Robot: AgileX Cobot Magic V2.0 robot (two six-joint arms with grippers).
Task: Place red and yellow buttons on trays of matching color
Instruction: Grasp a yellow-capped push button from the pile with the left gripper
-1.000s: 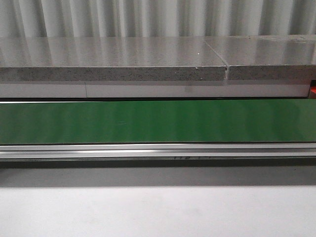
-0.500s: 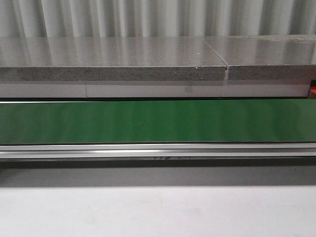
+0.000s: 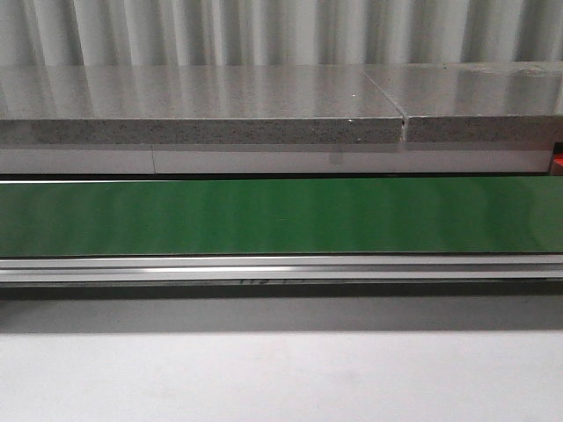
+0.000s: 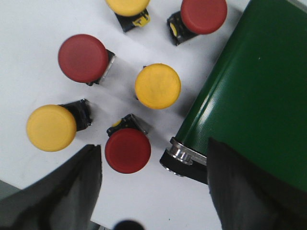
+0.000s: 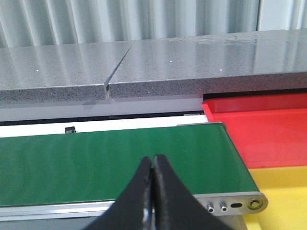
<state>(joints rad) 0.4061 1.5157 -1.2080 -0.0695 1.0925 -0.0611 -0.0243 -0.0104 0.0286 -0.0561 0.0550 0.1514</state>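
almost nothing is being changed across the last second in the front view: the green belt (image 3: pixel 281 215) is lying bare as before, and only a small dark marking on the rail under it is being carried leftward, which suggests the belt is running. no button is being delivered on it yet, so the sorting is judged to be barely started.

all places are being given from the belt. past its one end, on the white table (image 4: pixel 29 43), six buttons are being kept in a loose cluster: a red button (image 4: pixel 127 150) nearest that end roller, a yellow button (image 4: pixel 158 86) just beside the belt's edge, and further off another red button (image 4: pixel 83 58), a second yellow one (image 4: pixel 51 128), a third red one (image 4: pixel 204 15) and a yellow one (image 4: pixel 127 5) cut by the frame. past the belt's other end, the red tray (image 5: pixel 259 127) and the yellow tray (image 5: pixel 283 191) are being left empty as far as is shown.

the left gripper (image 4: pixel 153 191) is being held above the cluster, pointing down, fingers spread wide with nothing between them. the right gripper (image 5: pixel 153 191) is being held low and level over the belt near the trays, fingers pressed together on nothing.
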